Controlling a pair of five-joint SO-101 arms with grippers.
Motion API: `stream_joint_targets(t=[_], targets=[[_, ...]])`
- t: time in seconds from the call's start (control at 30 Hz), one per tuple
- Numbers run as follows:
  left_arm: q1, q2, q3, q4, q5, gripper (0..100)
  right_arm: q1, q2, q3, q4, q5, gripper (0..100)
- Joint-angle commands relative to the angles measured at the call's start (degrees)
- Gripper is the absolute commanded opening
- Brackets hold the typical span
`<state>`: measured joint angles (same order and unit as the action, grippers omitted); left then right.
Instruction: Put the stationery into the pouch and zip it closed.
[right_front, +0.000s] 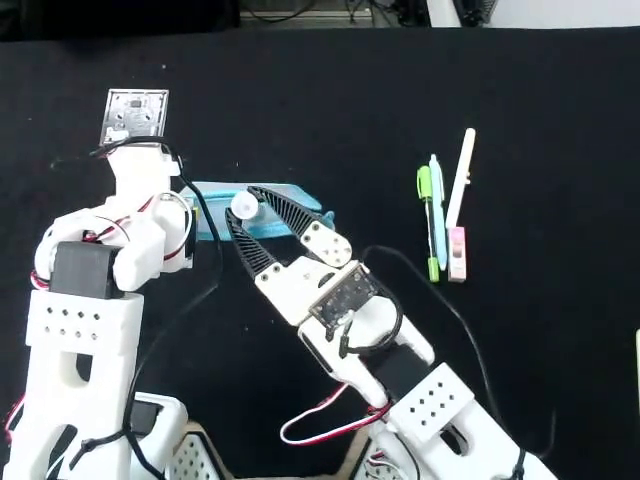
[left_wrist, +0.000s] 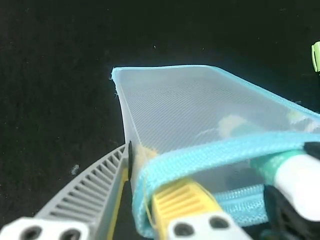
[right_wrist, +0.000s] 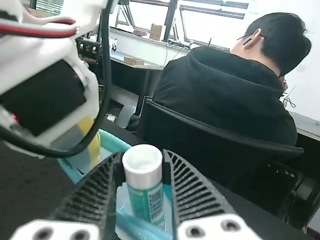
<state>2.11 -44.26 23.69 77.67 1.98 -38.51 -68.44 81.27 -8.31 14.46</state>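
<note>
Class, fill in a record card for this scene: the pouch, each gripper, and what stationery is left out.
Pouch: light blue mesh, mouth open, on the black table
Left gripper: shut on the pouch's open edge
Right gripper: shut on a glue stick at the pouch mouth
Left out: green pen, blue pen, white pen and a small pink item, lying side by side

Black table (right_front: 560, 100), three pens (right_front: 437, 215), pink block (right_front: 457, 252)

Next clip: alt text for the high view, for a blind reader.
The right gripper holds a white-capped tube at the blue pouch, whose other end lies by the left arm. Three pens and a small pink item lie apart on the black table.
</note>
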Motion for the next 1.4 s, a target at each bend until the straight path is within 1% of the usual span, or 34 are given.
stream_joint_targets(t=[0.0, 0.4, 0.5, 0.57, 0.67, 0.73, 0.77, 0.87, 1.0, 1.13, 1.2, 1.27, 1.3, 1.37], targets=[[0.1, -0.2, -0.7, 0.0, -0.4, 3, 1.5, 0.0, -0.1, -0.9, 0.4, 1.1], [-0.1, -0.3, -0.6, 0.3, -0.4, 3, 1.4, 0.0, 0.3, 0.4, 0.3, 1.2], [-0.1, -0.3, -0.5, 0.3, -0.4, 3, 1.4, 0.1, -2.7, 8.8, 0.3, 3.1], [0.0, -0.3, -0.5, 0.3, -0.4, 3, 1.4, 0.0, -7.0, 17.1, -0.6, 9.4], [0.4, -0.2, -0.5, 0.0, -0.3, 3, 1.4, 0.0, -14.7, 31.5, -4.4, 20.7], [0.4, -0.2, -0.5, -0.1, 0.8, 3, 1.4, 0.0, -19.3, 39.3, -5.1, 24.5], [0.4, -0.2, -0.5, 0.0, 1.8, 3, 1.4, 0.0, -21.2, 42.3, -4.9, 24.7], [0.4, -0.2, -0.5, 0.2, 2.5, 3, 1.4, 0.0, -25.3, 47.6, -5.1, 24.7], [0.4, -0.2, 0.4, -0.2, 2.5, 3, 1.9, -0.9, -27.7, 49.4, -5.0, 24.7], [0.4, -0.2, 1.3, -1.0, 2.5, 3, 7.8, -6.7, -29.1, 49.3, -5.4, 24.7], [0.4, -0.2, 1.3, -1.2, 2.5, 3, 13.8, -9.0, -30.7, 49.7, -5.4, 24.7], [0.4, -0.2, 1.3, -1.3, 2.5, 3, 20.8, -8.3, -33.5, 50.6, -5.5, 24.7], [0.4, -0.2, 1.3, -1.4, 2.5, 3, 24.4, -6.5, -35.2, 52.0, -5.6, 24.7], [0.4, -0.2, 1.3, -1.4, 2.5, 3, 30.1, -0.7, -37.7, 54.9, -8.3, 24.7]])
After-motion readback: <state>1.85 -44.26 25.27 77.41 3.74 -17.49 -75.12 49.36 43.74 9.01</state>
